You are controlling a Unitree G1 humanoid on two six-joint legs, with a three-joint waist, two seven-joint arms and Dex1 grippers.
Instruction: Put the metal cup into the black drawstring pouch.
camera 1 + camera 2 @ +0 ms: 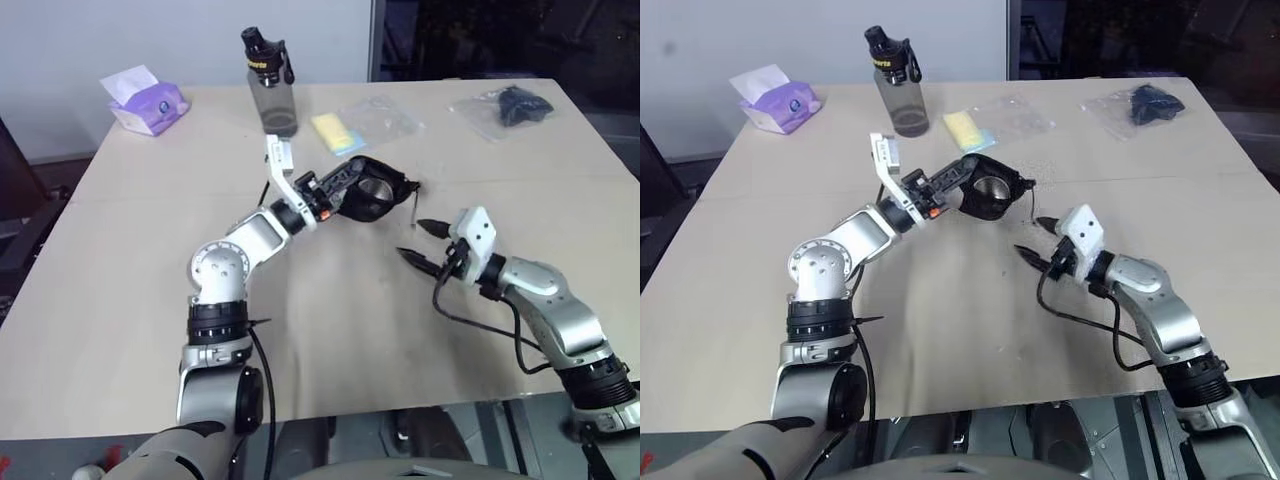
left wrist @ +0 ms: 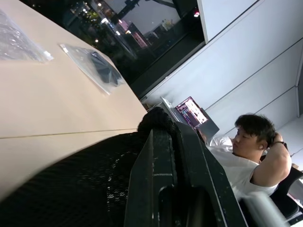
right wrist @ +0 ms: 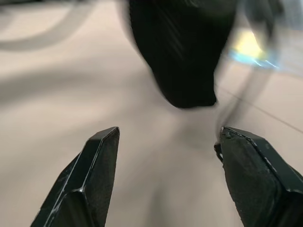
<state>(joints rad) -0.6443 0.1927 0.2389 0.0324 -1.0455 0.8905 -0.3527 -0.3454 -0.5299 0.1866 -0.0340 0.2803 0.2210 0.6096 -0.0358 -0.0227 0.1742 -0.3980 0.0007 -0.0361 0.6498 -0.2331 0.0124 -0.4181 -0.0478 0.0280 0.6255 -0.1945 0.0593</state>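
Observation:
My left gripper (image 1: 345, 186) is shut on the rim of the black drawstring pouch (image 1: 368, 203), holding it just above the table's middle with its mouth tilted up. Inside that mouth shows the shiny metal cup (image 1: 377, 186). A thin cord (image 1: 413, 203) hangs from the pouch's right side. My right gripper (image 1: 411, 239) stands open and empty, a little to the right of and below the pouch, its tips pointing toward it. In the right wrist view the pouch (image 3: 182, 56) hangs beyond the spread fingers (image 3: 90, 179). The left wrist view shows pouch fabric (image 2: 80, 189) against a finger (image 2: 165, 161).
At the table's back stand a grey bottle with a black cap (image 1: 270, 85), a purple tissue pack (image 1: 148, 103), a yellow item in a clear bag (image 1: 338, 131) and a dark item in a clear bag (image 1: 510, 108). A person (image 2: 246, 151) sits beyond the right edge.

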